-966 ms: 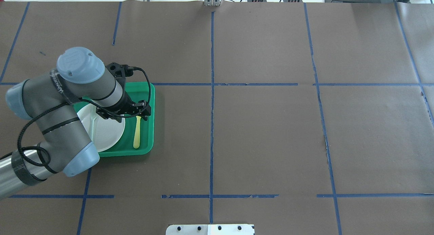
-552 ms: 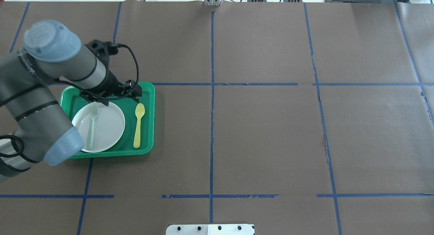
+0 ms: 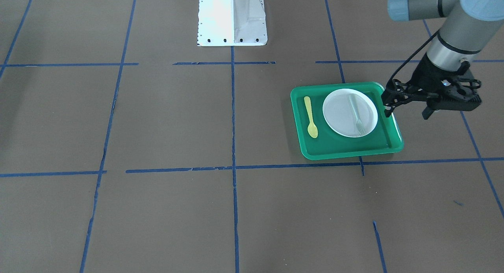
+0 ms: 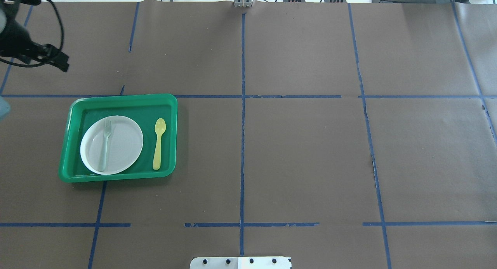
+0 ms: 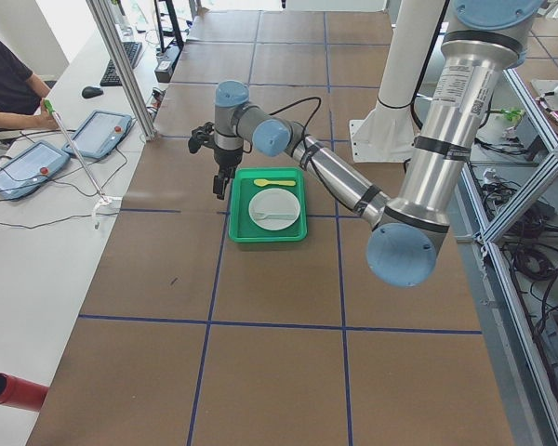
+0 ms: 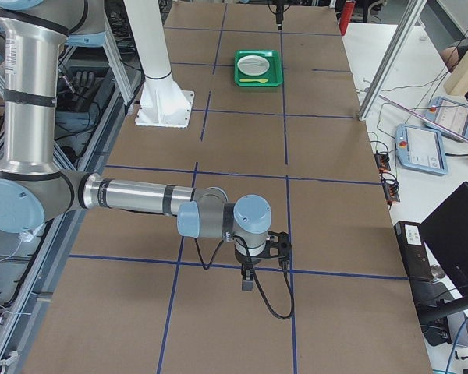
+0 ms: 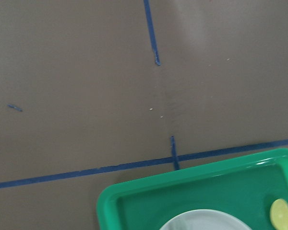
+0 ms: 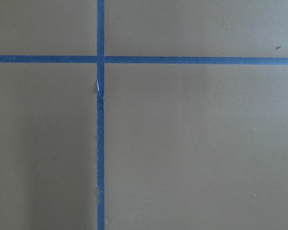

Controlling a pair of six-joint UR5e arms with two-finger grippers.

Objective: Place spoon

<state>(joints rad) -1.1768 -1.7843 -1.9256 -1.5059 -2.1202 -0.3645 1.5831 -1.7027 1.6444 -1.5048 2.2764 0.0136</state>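
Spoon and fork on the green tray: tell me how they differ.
Colour: the spoon is yellow, and the fork is pale grey-green.
Working end: the spoon ends in an oval bowl, the fork in tines.
Place: the spoon lies on the tray floor beside the plate, while the fork lies on the plate.
Both lie flat, roughly parallel, with their working ends pointing away from the robot.

The tray [image 4: 116, 98] sits on the robot's left half of the table [image 4: 295, 152]. In it, the plate [image 4: 124, 144] lies to the left with the fork [image 4: 105, 144] on it. The spoon [image 4: 158, 143] lies on the tray floor just right of the plate, not touching it, its bowl pointing away from the robot. The left gripper [image 3: 406, 114] hangs outside the tray, past its far left corner.
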